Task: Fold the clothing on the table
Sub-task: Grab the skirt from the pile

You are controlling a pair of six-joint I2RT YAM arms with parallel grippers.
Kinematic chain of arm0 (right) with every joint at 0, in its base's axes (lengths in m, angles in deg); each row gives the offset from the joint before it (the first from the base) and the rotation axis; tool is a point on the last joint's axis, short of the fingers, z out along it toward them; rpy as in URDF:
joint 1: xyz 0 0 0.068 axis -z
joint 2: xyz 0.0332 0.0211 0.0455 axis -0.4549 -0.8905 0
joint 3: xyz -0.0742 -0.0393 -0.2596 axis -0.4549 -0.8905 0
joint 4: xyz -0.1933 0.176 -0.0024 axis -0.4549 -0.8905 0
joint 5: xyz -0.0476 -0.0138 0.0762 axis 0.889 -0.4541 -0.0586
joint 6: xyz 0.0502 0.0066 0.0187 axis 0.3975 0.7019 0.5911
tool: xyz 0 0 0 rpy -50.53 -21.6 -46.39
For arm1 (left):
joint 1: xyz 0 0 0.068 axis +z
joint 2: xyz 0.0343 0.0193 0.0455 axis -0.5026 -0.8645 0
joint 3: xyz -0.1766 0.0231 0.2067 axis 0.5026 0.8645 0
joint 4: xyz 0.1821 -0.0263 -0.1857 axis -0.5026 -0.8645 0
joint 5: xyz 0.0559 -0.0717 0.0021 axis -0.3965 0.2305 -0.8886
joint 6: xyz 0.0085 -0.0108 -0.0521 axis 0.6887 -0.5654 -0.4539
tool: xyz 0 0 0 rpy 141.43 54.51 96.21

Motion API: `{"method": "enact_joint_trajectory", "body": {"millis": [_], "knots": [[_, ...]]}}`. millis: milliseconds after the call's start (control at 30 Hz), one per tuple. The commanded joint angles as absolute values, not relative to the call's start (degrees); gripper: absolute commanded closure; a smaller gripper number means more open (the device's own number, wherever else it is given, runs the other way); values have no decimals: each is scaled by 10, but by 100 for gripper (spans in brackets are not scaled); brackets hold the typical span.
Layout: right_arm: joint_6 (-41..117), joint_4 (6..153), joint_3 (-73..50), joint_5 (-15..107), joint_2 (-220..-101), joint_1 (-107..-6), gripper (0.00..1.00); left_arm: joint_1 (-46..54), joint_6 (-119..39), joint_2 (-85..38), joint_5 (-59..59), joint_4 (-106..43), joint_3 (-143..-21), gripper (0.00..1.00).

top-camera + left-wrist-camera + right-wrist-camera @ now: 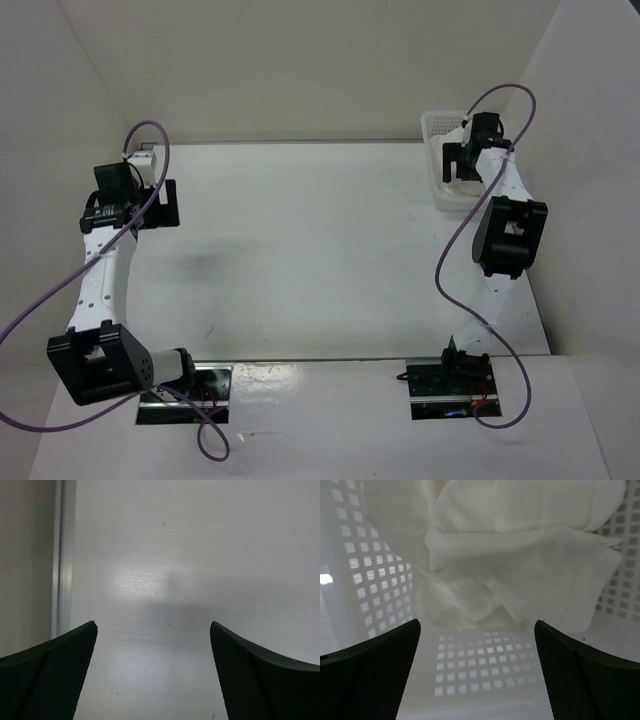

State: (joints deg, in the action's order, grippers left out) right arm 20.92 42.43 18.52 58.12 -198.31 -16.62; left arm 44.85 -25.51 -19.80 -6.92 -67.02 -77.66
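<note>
- White walls (300,60) enclose the large flat matte white table (320,250) on three sides.
- Thin, soft white fabric clothing (520,555) is not on the table. It lies bunched inside the white plastic mesh basket (375,580).
- Cloth: faintly creased, with several overlapping folds. One flatter panel with a stitched hem edge lies uppermost, toward the basket's right wall.
- The basket's square holes show on the floor in front of the cloth and on both side walls.
- Top view: the basket stands at the far right corner of the table.
- Over the basket hangs the right gripper (476,625). Its jaws are spread wide with no cloth between them.
- At the far left of the table is the left gripper (152,625). Its jaws are wide apart and hold nothing, with the tabletop below.
- A thin grey metal rail (60,555) runs just to the left of the left gripper.
</note>
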Motion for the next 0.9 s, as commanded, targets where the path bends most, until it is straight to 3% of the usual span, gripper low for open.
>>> {"method": "enact_joint_trajectory", "body": {"millis": [0,533,600,700,733,867], "knots": [[197,461,235,600,-2016,-170,1,456,-276,-212,-40,-677,-771,1],[197,502,303,627,-2149,-175,1,456,-265,-262,-63,-683,-771,1],[192,502,311,627,-2164,-175,12,456,-260,-262,-63,-683,-765,1],[195,489,339,652,-2179,-180,86,456,-260,-262,-63,-683,-760,1],[195,480,349,662,-2186,-186,100,456,-260,-262,-63,-683,-760,1],[195,457,380,679,-2155,-191,100,456,-260,-256,-57,-683,-760,1]]}}
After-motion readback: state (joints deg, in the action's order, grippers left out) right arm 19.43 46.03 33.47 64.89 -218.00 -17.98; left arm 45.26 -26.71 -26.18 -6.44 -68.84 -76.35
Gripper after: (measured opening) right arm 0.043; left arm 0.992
